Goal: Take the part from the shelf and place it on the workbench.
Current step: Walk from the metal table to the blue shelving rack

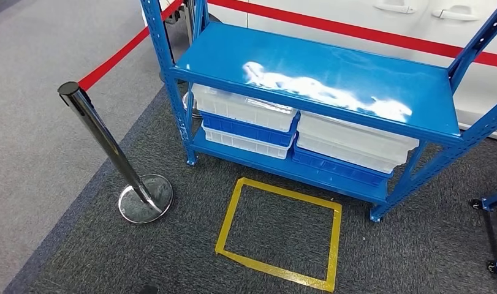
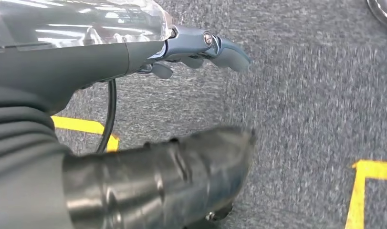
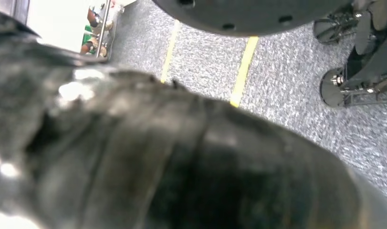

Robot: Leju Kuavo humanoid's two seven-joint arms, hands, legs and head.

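Head view, left to right: a chrome stanchion (image 1: 114, 156) with red belt, a yellow taped square (image 1: 279, 233) on grey carpet, then the blue shelf (image 1: 319, 73) with white and blue bins (image 1: 246, 119) stacked below; no part can be made out. The left wrist view adds the left hand (image 2: 201, 47), fingers apart, holding nothing. The right wrist view is blurred; the right hand's state I cannot tell.
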